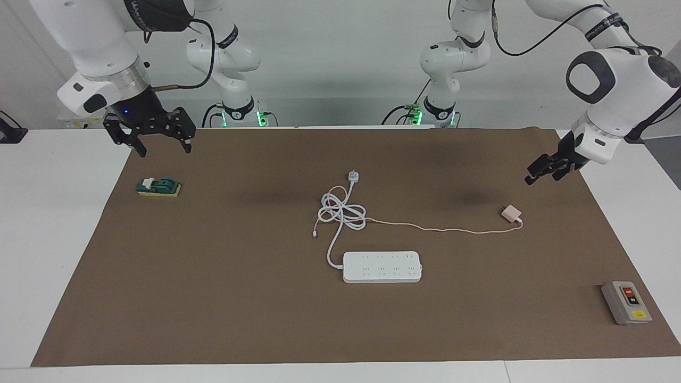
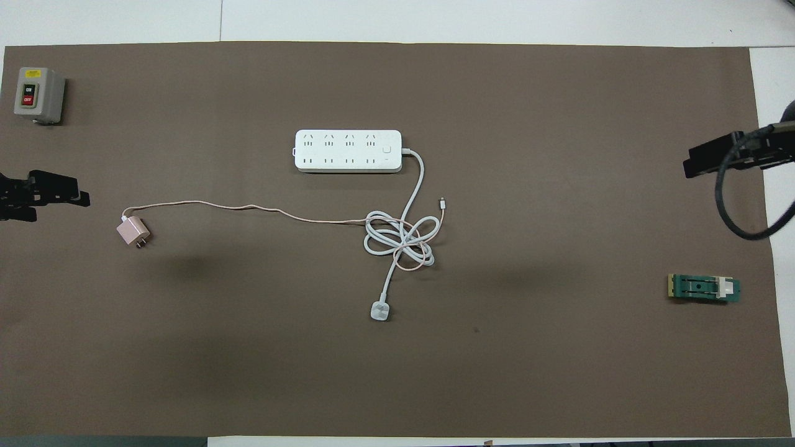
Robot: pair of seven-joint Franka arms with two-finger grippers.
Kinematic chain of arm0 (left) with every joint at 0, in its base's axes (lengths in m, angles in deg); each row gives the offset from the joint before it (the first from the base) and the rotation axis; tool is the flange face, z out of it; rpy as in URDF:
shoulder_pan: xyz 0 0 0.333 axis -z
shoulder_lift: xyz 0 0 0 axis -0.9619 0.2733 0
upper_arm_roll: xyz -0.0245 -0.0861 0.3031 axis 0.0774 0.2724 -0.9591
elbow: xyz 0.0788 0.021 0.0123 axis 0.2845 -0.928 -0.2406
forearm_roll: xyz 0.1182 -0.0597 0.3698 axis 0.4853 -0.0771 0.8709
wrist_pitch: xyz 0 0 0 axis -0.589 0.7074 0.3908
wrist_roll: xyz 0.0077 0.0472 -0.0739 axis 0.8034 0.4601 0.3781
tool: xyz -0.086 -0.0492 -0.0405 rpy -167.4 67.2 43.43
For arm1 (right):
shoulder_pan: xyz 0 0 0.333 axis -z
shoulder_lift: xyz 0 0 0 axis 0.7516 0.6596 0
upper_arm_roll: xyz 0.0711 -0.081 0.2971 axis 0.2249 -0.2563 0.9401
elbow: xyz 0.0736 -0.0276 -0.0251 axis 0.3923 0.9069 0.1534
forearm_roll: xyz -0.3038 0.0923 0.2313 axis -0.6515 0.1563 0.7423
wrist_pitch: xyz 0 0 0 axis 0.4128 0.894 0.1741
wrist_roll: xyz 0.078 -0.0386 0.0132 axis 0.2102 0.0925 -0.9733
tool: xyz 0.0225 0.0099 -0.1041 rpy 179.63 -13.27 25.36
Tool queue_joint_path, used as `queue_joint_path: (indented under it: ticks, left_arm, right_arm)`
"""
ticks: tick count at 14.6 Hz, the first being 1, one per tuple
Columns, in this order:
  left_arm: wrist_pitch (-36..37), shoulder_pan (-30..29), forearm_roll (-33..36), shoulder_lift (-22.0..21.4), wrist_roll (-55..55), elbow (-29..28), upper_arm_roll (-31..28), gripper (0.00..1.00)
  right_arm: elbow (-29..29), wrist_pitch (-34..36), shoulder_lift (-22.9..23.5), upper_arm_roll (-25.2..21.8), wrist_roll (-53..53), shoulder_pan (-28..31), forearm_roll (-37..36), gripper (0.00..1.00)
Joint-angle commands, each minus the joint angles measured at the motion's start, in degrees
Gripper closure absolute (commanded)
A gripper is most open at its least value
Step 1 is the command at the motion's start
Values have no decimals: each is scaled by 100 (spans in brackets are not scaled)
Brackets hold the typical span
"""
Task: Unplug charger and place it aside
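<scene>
The pale pink charger [image 1: 511, 213] lies on the brown mat toward the left arm's end, apart from the white power strip [image 1: 382, 266] and nearer to the robots than it. It also shows in the overhead view [image 2: 131, 232]. Its thin pink cable [image 1: 447, 229] runs to the coiled white cord [image 1: 342, 213]. No plug sits in the power strip [image 2: 348, 151]. My left gripper [image 1: 542, 176] is open and empty, raised over the mat's edge beside the charger; it shows in the overhead view [image 2: 62, 202]. My right gripper [image 1: 162, 146] is open and empty, raised over the mat's side edge at its own end.
A white plug [image 1: 354, 176] on a thick white cord lies nearer to the robots than the coil. A green switch block [image 1: 158, 186] sits toward the right arm's end. A grey on/off button box [image 1: 626, 302] stands at the mat's corner at the left arm's end, farthest from the robots.
</scene>
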Motion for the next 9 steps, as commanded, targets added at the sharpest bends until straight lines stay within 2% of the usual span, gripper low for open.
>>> queue_joint_path:
  ticks: [1,4,6,9]
  left_arm:
    - [907,60,156,31,428,745,-38,0]
    - [1919,77,541,-21,596,1257,85,0]
    - [1948,104,859,-267,623,1223,182,0]
    - [2026,191,859,-338,623,1231,217,0]
  right_arm:
    - [388,295,-431,-44,-371,63,-84,0]
    - [1107,262,-1054,-53,-362,72,-84,0]
    - [1529,87,-1336,-53,-318,98,-84,0]
    - [1690,-344,-1303,-53,-310,239,-76,0]
